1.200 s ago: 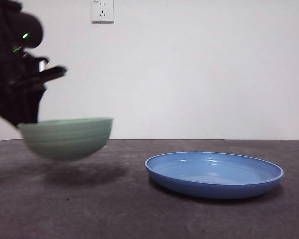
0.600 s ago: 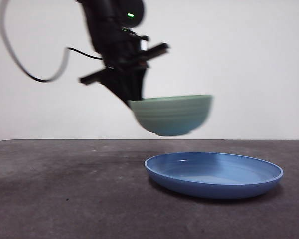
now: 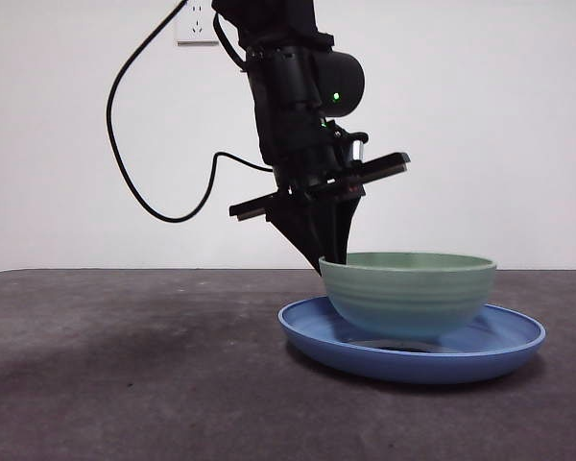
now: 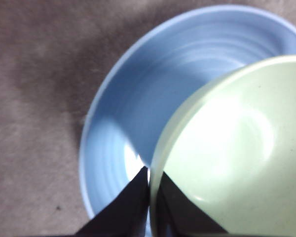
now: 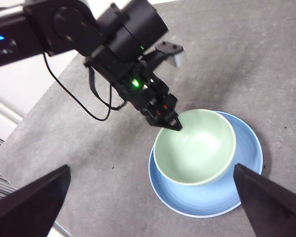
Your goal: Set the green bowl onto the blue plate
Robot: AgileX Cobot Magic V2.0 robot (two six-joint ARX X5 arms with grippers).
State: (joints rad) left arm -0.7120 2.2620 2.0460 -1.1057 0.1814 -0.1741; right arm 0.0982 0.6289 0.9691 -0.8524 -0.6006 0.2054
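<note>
Just above the blue plate: green bowl being lowered, rim pinched by left gripper; release next, then straight lift; right gripper spread wide, waiting above.

Far edge of the green bowl is being cut off by the frame edge in the left wrist view; only the rim section pinched between the jaws of the left gripper and the inside beyond it is being shown. The blue plate is being partly covered by the bowl there and is being rendered blurred. In the front view, the plate centre is being hidden behind the bowl, and contact between the two is not being resolved.
</note>
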